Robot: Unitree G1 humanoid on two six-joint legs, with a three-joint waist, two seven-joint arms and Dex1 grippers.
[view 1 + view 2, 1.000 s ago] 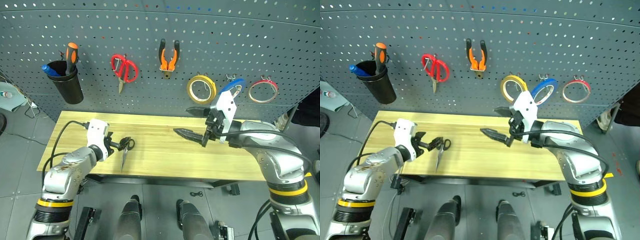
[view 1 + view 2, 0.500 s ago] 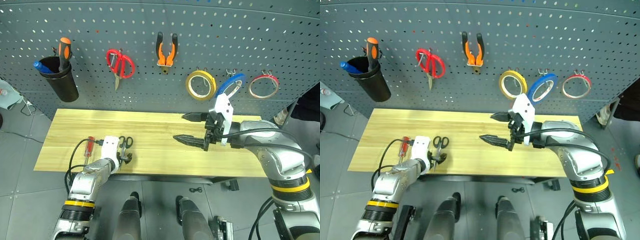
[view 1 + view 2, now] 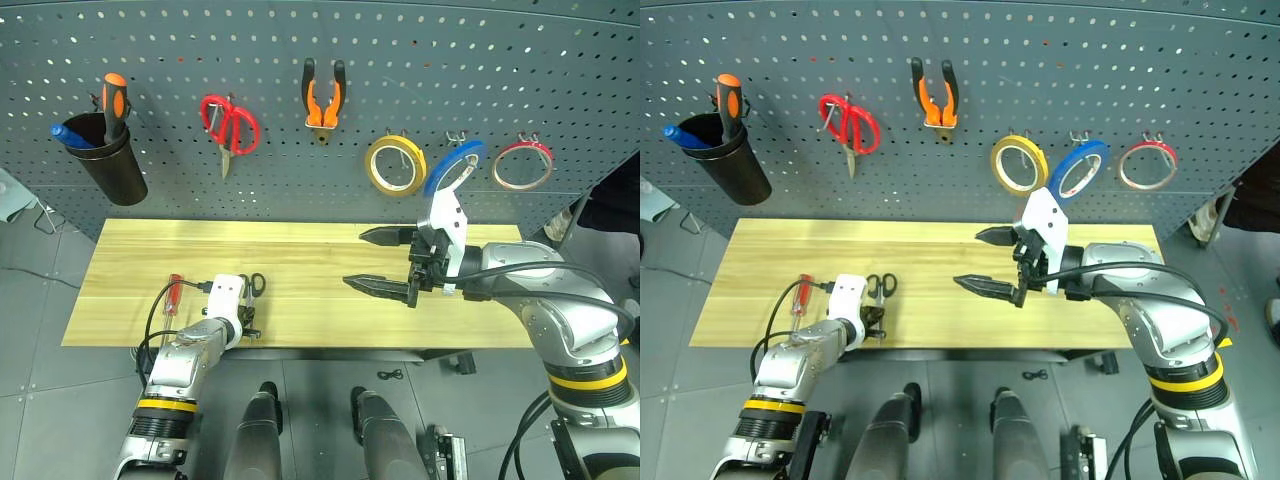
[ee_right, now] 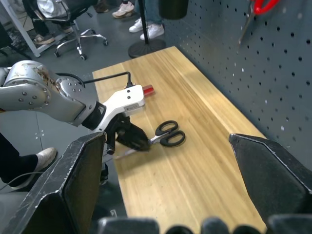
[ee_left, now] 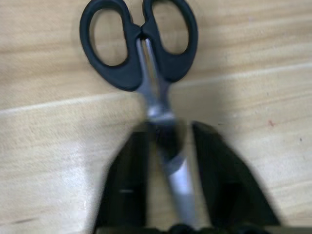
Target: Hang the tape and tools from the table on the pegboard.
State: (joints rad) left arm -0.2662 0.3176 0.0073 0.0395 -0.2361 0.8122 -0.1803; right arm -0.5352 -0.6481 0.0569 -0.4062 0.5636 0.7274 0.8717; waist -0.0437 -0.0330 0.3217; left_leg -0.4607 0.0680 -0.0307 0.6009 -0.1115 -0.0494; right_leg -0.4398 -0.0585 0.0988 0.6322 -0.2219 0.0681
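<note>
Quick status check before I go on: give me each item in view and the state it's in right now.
black-handled scissors: flat on the table, blades between the left gripper's fingers, not yet gripped
left gripper: closing on the scissor blades
right gripper: open, empty, above the table
red-handled screwdriver: lying on the table, not hung
red tape: hung on the pegboard
pliers: hung on the pegboard
yellow roll: hung
blue roll: hung
red-handled scissors: hung, blades closed
</note>
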